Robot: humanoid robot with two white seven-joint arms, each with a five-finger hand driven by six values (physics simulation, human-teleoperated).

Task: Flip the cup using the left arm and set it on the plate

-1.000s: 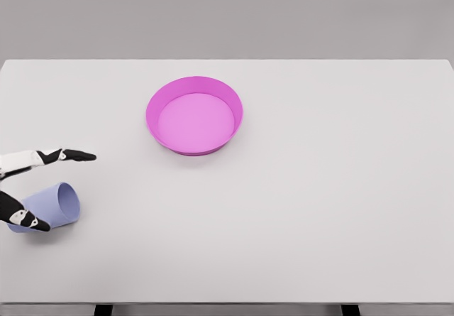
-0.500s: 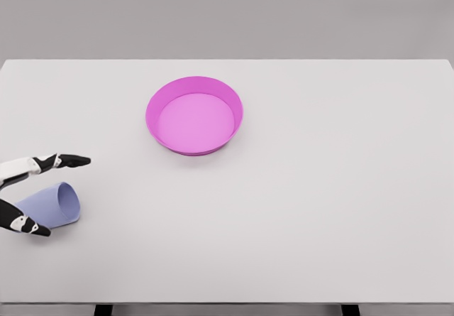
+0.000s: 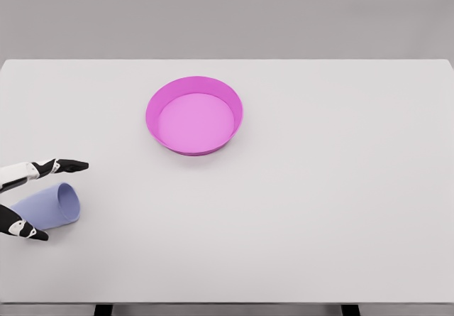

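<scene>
We see the left hand (image 3: 28, 199) coming in at the table's left edge, only its digits in view: one white-and-black finger (image 3: 60, 165) stretches out above the cup, and the thumb tip (image 3: 25, 231) lies below it. The two are spread wide apart, bracketing the cup without closing on it; we cannot tell whether the thumb touches the cup's wall.

The cup (image 3: 50, 206), pale lilac, lies on its side near the left edge of the table (image 3: 340, 209), its open mouth turned to the right.

The plate (image 3: 194, 115), a magenta dish with a raised rim, sits well apart from the cup, toward the far edge and left of the middle.
</scene>
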